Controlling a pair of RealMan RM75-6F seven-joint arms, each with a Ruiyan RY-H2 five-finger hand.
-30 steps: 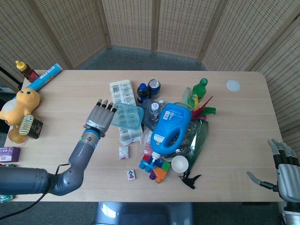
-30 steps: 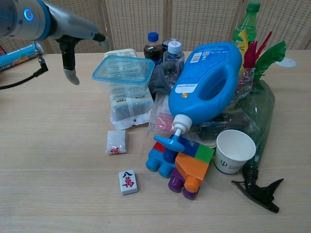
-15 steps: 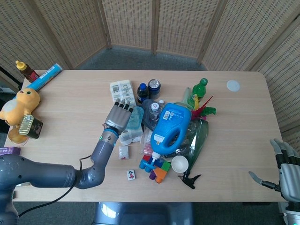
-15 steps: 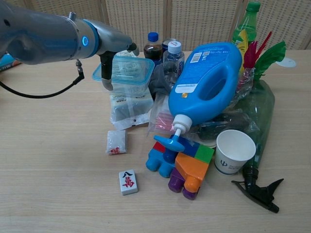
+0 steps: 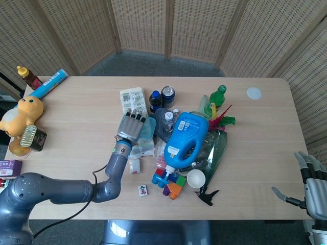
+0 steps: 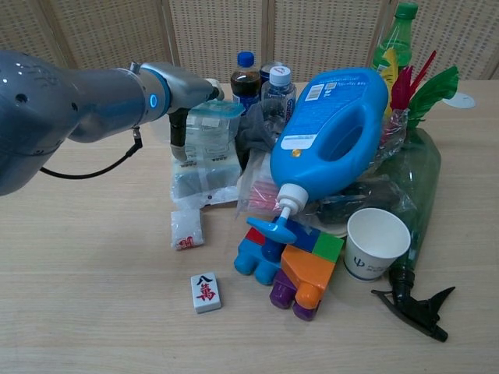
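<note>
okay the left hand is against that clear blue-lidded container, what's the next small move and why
Probably close the left hand's fingers around the container: the hand is already down against it with its fingers spread, and no grip shows yet.

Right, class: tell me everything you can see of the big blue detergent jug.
The blue detergent jug looks like glossy plastic, with a moulded handle opening and a white printed label near its base. It lies tilted on the pile, base raised toward the bottles behind, its white spout pointing down at the toy blocks. It rests on crinkled clear plastic wrapping. No robot hand touches it.
</note>
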